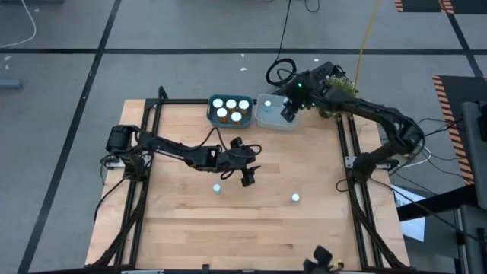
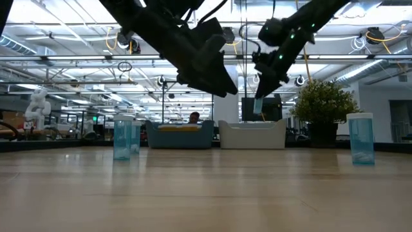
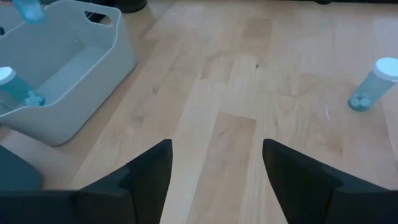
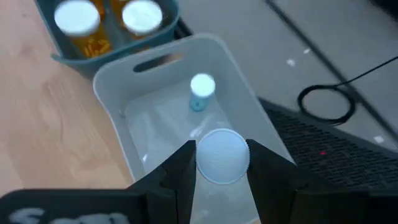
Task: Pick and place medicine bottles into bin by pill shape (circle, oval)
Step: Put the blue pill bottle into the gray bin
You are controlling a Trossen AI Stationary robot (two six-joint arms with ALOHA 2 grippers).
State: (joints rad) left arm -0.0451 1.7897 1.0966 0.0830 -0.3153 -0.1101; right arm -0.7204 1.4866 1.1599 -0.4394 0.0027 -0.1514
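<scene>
Blue bin (image 1: 230, 110): at 12 o'clock of the table (image 1: 183, 221), far edge. Contents: five orange bottles (image 1: 231, 104) with white caps, standing upright, packed close.

Pale grey bin (image 1: 272, 120): touching the blue bin, on its 3 o'clock side. Contents: one pale-blue bottle (image 4: 201, 91), upright on the bin floor, seen in the right wrist view.

Pale-blue bottles, counted: five visible.
- One in the pale grey bin, as above.
- One held bottle (image 4: 222, 155), clamped in the right pincer (image 1: 289, 111) above the pale grey bin; white cap turned to the wrist camera, a finger on each side of it. Shown in the low view hanging clear above the bin rim.
- One standing bottle (image 1: 217, 188) loose on the table near centre, toward 8 o'clock of the left pincer (image 1: 248, 174), just beside it.
- One more standing loose on the table behind that one, seen in the low view.
- One far bottle (image 1: 295, 198) loose on the table at about 4 o'clock of centre, well apart from the other loose ones.

Orange bottles, counted: five, all in the blue bin.

Left pincer: over the middle of the table, raised off the wood, fingers (image 3: 149, 171) spread apart, nothing between them. Bare planks seen through the gap in the left wrist view.

Right pincer: at 1 o'clock of the table, over the pale grey bin, closed on the held bottle.

Background, low view: potted plant (image 2: 324, 103) beyond the far edge of the table.
</scene>
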